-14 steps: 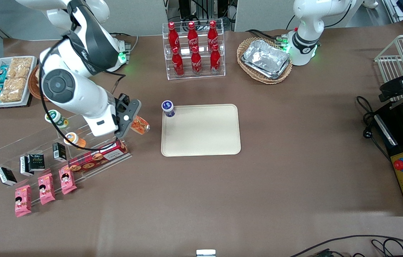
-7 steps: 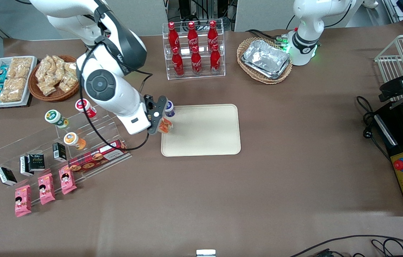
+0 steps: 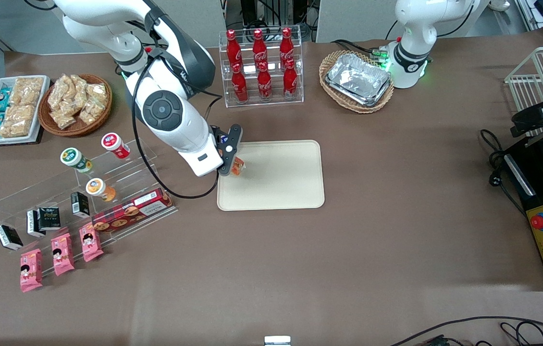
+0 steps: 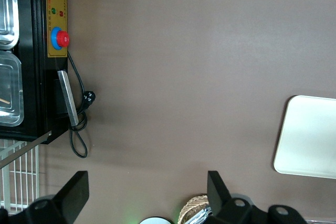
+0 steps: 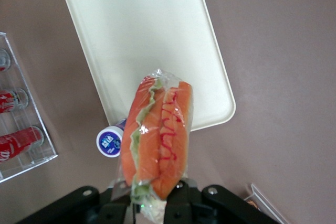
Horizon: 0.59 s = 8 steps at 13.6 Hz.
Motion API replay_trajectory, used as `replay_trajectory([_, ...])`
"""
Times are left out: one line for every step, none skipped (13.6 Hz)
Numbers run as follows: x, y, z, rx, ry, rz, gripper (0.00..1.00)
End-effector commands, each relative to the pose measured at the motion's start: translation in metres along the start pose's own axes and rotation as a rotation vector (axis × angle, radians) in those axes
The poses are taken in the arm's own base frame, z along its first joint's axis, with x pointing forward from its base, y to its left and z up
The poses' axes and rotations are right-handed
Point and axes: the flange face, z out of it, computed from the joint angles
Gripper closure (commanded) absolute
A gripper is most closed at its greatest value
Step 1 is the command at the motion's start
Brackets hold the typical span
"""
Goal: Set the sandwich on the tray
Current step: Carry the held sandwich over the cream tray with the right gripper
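Front view: the working arm reaches over the brown surface (image 3: 372,240), its gripper (image 3: 233,161) above the tray's edge nearest the working arm's end.
Fingers: closed on the sandwich (image 3: 237,166), pinching the wrapped wedge at one end; the right wrist view shows the gripper (image 5: 157,203) clamped on the wrap's base.
Sandwich: in clear wrap, orange-red and pale green layers showing (image 5: 157,140), held in the air over the tray, not resting on it.
Tray: cream-beige rectangle (image 3: 281,178) lying flat on the surface, its bare face under the sandwich (image 5: 152,40); two corners show in the left wrist view (image 4: 310,140).
Small cup: blue-and-white lid (image 5: 109,141), just beside the tray's corner; mostly hidden by the gripper from the front.
Cola rack: clear stand of red bottles (image 3: 261,67), farther from the front camera than the tray.
Foil trays: stacked in a wicker basket (image 3: 358,79), toward the parked arm's end.
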Motion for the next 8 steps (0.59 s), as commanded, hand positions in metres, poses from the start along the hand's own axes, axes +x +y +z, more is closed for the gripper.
replay_trajectory([0.015, -0.003, 0.007, -0.008, -0.01, -0.01, 0.81])
replay_trajectory([0.017, -0.002, 0.01, -0.011, -0.009, -0.012, 0.81])
replay_trajectory([0.02, -0.003, 0.013, -0.014, -0.005, -0.016, 0.81])
replay_trajectory([0.028, -0.01, 0.016, -0.023, -0.001, -0.036, 0.81])
replay_trajectory([0.033, -0.009, 0.019, -0.029, 0.006, -0.043, 0.81])
replay_trajectory([0.039, -0.007, 0.023, -0.034, 0.011, -0.054, 0.8])
replay_trajectory([0.048, -0.011, 0.028, -0.041, 0.014, -0.068, 0.8])
replay_trajectory([0.053, -0.011, 0.032, -0.05, 0.023, -0.069, 0.8])
